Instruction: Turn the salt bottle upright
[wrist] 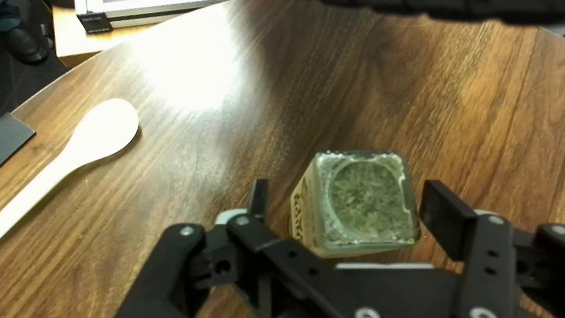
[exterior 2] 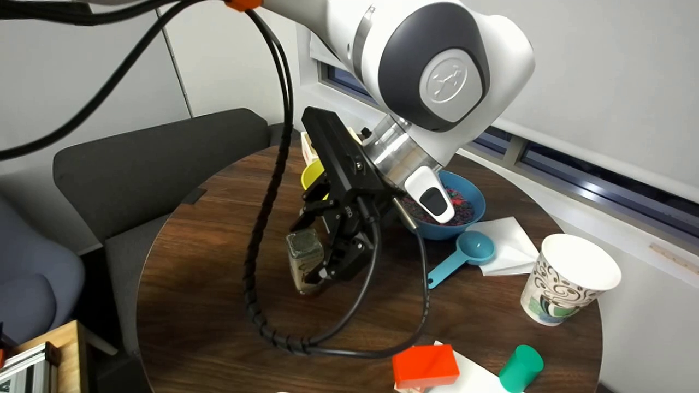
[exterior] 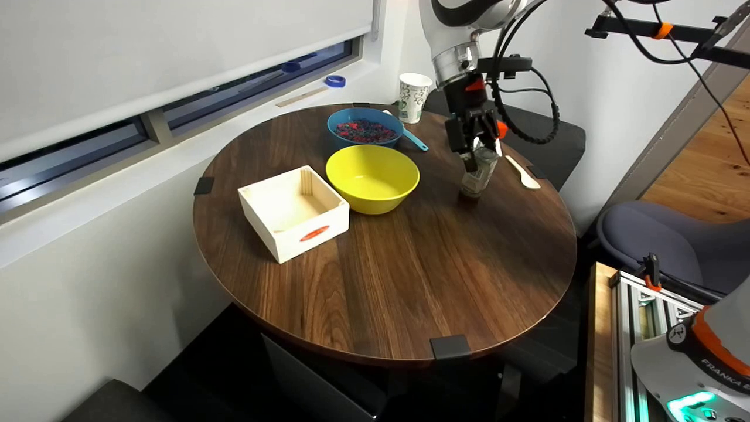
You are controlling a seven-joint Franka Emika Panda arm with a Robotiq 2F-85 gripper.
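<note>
We are finding the bottle [exterior: 480, 174] on the table [exterior: 398, 281], between the yellow bowl [exterior: 372, 177] and the spoon [exterior: 523, 173], closer to the table edge on the spoon's side. It is standing on its darker, capped end with its square base facing up, so we are judging the turn not yet done. Its long axis is running close to vertical; whether it is leaning slightly, we cannot tell. The arm [exterior 2: 426, 71] is hanging over it at a slant, and the bottle is sitting in the gap between the fingers [wrist: 446, 218]. They are flanking the half near the base, with the cap below them. The coming move is turning on that, we think: we would be gripping the very end that must finish at the bottom, so lifting and a half turn are looking necessary.

The fingers are standing spread, a little wider than the bottle. In the wrist view a strip of table is showing between the bottle and the finger on the spoon's side; the opposite one is lying just beside the bottle, and we cannot tell whether it is touching. We are seeing nothing pinched. Closing unevenly could be tipping the bottle, we suspect.
</note>
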